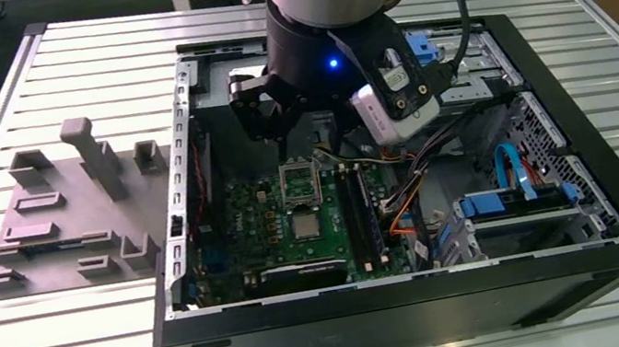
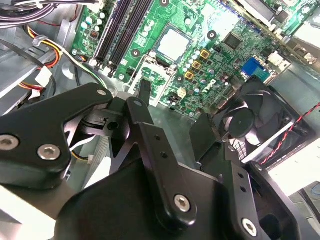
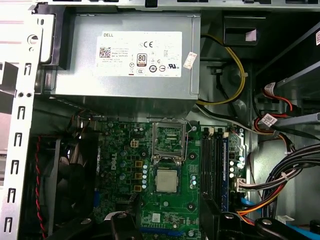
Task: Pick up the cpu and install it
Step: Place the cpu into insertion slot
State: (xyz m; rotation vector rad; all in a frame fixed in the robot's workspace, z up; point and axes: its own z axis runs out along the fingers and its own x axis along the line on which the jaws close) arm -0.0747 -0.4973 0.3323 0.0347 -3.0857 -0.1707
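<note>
Your gripper (image 2: 173, 106) hung above the green motherboard (image 3: 125, 165), its 2 jaws spread and holding nothing; the cpu (image 3: 166, 180) lay just beside the open socket frame (image 3: 155, 140).

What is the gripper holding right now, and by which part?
Nothing. The gripper has its fingers open with an empty gap between them, and the cpu lies on the green motherboard, apart from them.
</note>
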